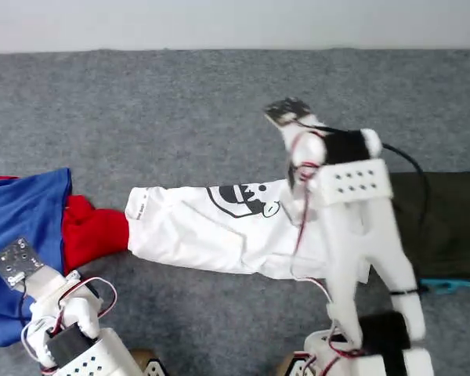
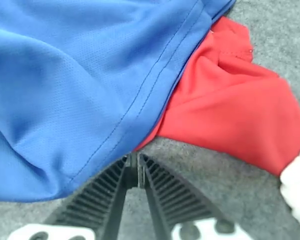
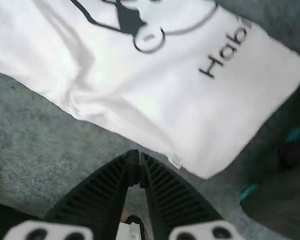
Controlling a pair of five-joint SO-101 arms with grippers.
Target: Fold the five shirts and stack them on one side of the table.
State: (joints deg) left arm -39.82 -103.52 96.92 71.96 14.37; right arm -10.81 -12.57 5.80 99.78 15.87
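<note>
A white shirt with a black print lies folded into a long strip across the middle of the grey table. A blue shirt lies crumpled at the left edge over a red shirt. A dark shirt lies flat at the right. My left gripper is shut and empty, just off the blue shirt's hem, near the red shirt. My right gripper is shut and empty, above bare table beside the white shirt's near edge.
A teal piece of cloth pokes out from under the dark shirt's near edge. The right arm rises over the white shirt's right end. The table's far half is bare grey felt.
</note>
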